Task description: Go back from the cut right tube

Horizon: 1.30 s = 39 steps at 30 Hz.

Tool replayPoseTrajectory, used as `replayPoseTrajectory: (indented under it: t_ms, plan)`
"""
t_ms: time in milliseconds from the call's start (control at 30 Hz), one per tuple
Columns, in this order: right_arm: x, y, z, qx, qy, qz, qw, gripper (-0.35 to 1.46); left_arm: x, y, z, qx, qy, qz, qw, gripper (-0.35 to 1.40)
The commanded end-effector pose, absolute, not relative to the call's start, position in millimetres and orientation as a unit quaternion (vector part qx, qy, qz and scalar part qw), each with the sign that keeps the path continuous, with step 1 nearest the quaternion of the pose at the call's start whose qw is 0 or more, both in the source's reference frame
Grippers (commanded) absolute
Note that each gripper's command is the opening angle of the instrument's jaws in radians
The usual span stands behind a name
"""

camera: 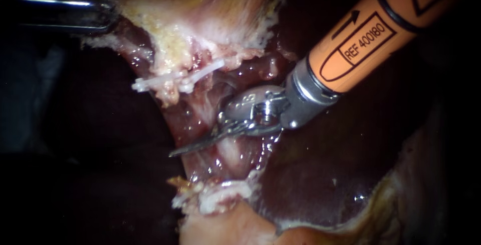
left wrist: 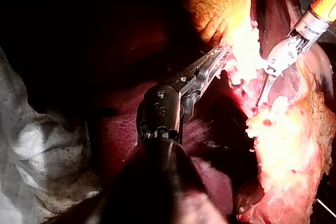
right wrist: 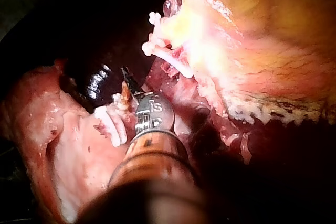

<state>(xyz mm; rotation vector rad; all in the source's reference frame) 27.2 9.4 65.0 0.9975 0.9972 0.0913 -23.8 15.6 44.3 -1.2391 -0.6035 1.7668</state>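
Since the blades of the right instrument (camera: 180, 151) are held closed and empty across the tube (camera: 231, 155) between the clips (camera: 170, 80), retreat is probably best made along its shaft, toward the far right.

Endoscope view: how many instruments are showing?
2. The dark metal left instrument reaches the pale tissue at upper left; the orange-sleeved right instrument comes from upper right, blades shut.
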Motion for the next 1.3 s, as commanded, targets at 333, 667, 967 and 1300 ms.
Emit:
replayPoseTrajectory:
  t_ms: [333, 667, 967, 1300]
  plan:
    - [26.9, 9.1, 64.6, 0.443, 0.475, 0.078, 0.757, 1.09, -23.7, 15.6, 44.4, -0.498, -0.242, 0.71, 0.435, -0.35]
    - [25.7, 8.8, 64.2, 0.405, 0.49, 0.14, 0.759, 1.43, -23.7, 15.6, 44.4, -0.498, -0.242, 0.71, 0.435, -0.35]
    - [16.1, 8.2, 60.1, 0.214, 0.464, 0.162, 0.844, 1.43, -23.6, 15.7, 44.5, -0.498, -0.243, 0.71, 0.435, -0.35]
    - [8.4, 11.4, 57.1, 0.149, 0.376, 0.139, 0.904, 1.45, -23.6, 15.7, 44.6, -0.498, -0.242, 0.71, 0.434, -0.35]
